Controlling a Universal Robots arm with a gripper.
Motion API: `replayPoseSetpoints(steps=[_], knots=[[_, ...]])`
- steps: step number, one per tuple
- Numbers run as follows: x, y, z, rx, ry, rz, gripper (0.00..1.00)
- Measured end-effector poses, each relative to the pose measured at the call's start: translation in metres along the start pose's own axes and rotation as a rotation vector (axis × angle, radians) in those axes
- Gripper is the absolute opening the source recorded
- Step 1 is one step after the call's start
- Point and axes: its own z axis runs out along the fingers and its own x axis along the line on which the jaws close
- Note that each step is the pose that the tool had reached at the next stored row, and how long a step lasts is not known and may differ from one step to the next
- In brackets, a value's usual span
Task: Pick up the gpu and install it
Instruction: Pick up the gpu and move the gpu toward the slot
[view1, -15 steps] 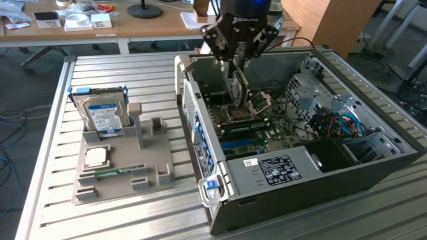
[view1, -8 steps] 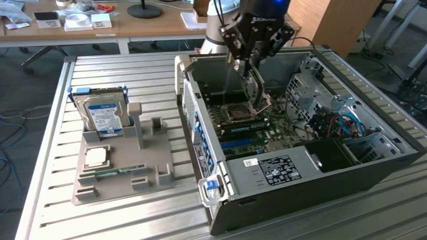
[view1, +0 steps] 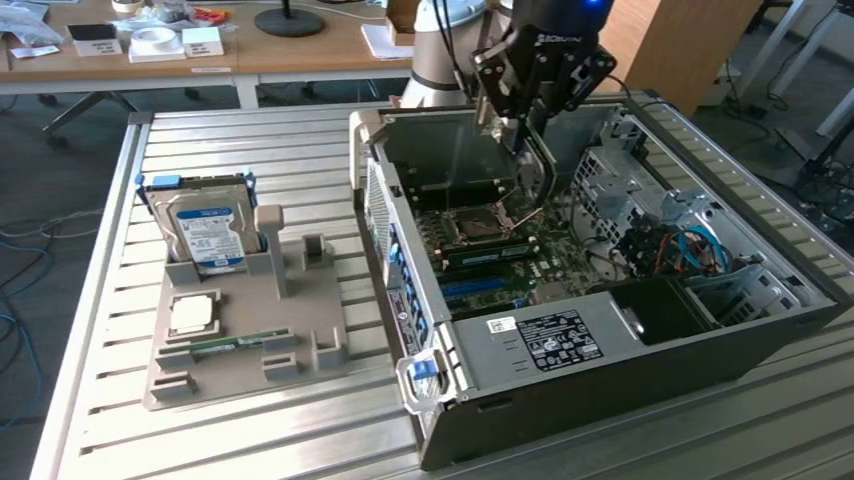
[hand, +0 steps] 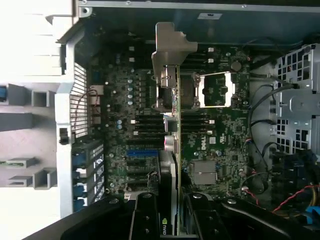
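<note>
My gripper (view1: 530, 118) hangs over the open computer case (view1: 601, 350) and is shut on the gpu (view1: 538, 170). The card hangs on edge below the fingers, above the motherboard (view1: 494, 265) and close to the CPU socket (view1: 477, 225). In the wrist view the gpu (hand: 172, 165) runs edge-on away from the gripper (hand: 172, 222), with its green board edge and black cooler between the two black fingers (hand: 145, 215). Its silver end bracket (hand: 167, 55) sticks out at the far end, over the motherboard (hand: 135, 100). The card floats clear of the board's slots.
On the exterior view's left a grey holder tray (view1: 174, 385) carries an upright hard drive (view1: 207, 225), a CPU chip (view1: 194, 313) and a RAM stick (view1: 240, 343). Drive cages and cables (view1: 681, 245) fill the case's right side. A desk (view1: 294, 55) stands behind.
</note>
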Motion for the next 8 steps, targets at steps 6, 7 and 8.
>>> replayPoseSetpoints(steps=[6,7,8], knots=[[-0.018,0.0005,0.0008,0.0000,0.0000,0.000,0.27],[-0.020,0.0006,0.0009,-0.0001,0.0000,0.000,0.27],[-0.022,0.0006,0.0010,-0.0001,0.0000,0.000,0.27]])
